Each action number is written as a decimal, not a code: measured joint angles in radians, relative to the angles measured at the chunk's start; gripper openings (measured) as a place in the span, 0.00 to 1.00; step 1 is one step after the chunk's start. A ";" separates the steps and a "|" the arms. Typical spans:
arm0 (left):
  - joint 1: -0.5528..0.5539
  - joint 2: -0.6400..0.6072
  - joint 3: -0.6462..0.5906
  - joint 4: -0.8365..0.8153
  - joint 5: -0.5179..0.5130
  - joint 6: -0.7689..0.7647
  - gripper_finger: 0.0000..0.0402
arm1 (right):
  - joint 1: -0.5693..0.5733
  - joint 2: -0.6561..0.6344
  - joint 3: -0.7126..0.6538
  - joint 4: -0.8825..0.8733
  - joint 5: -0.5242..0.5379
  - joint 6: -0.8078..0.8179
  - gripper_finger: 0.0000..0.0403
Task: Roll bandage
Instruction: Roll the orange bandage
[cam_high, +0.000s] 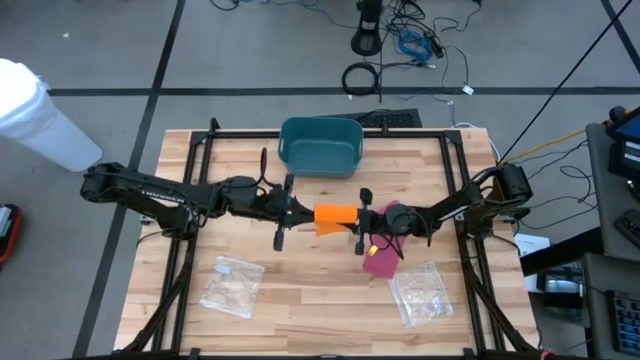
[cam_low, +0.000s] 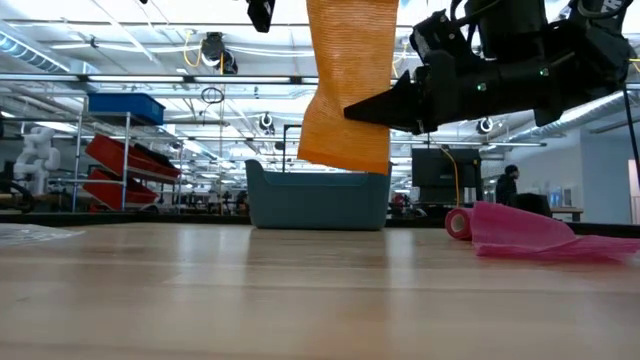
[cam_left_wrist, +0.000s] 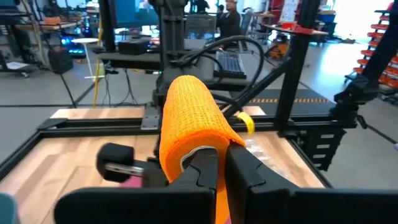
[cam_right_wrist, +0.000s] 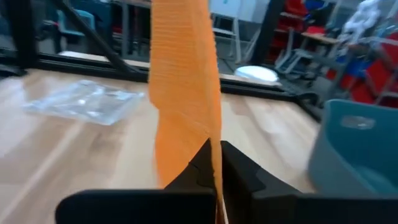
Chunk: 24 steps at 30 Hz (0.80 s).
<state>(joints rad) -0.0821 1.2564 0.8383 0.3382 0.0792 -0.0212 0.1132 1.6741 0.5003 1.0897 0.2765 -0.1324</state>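
Note:
An orange bandage (cam_high: 335, 215) is held above the table's middle between both grippers. In the left wrist view its rolled part (cam_left_wrist: 186, 115) sticks out ahead of my left gripper (cam_left_wrist: 222, 171), which is shut on it. A loose strip (cam_low: 345, 90) hangs down from the roll, and my right gripper (cam_low: 352, 110) is shut on it. The strip's lower edge (cam_low: 340, 160) is clear of the table. A pink bandage (cam_low: 525, 232), partly unrolled, lies flat on the table to the right, its small roll (cam_low: 458, 222) at its left end. My left gripper has the orange roll's near end (cam_left_wrist: 200, 149) between its two fingers, coming level from the table's left. The roll lies along the fingers and is lifted clear. My right gripper pinches the hanging orange strip (cam_right_wrist: 208, 134) between its two fingertips, level from the table's right and across the strip, a little above its lower edge. The strip hangs down past the fingers, clear of the table.
A teal bin (cam_high: 320, 145) stands at the far middle of the table. Two clear plastic bags lie near the front, one left (cam_high: 232, 285) and one right (cam_high: 422, 292). Black frame rails (cam_high: 190, 180) run along the table's sides.

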 joint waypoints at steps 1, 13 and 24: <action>-0.003 0.000 0.000 0.000 0.000 0.000 0.02 | -0.002 0.000 0.000 0.005 0.014 -0.017 0.00; -0.050 0.000 0.000 -0.015 0.025 -0.024 0.02 | -0.020 0.000 0.000 0.165 0.166 -0.339 0.00; -0.112 0.058 0.001 -0.017 0.020 -0.011 0.02 | -0.083 -0.023 0.000 0.384 0.165 -0.588 0.00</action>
<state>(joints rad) -0.1945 1.3139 0.8391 0.3214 0.0993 -0.0318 0.0301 1.6514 0.4998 1.4737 0.4413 -0.7200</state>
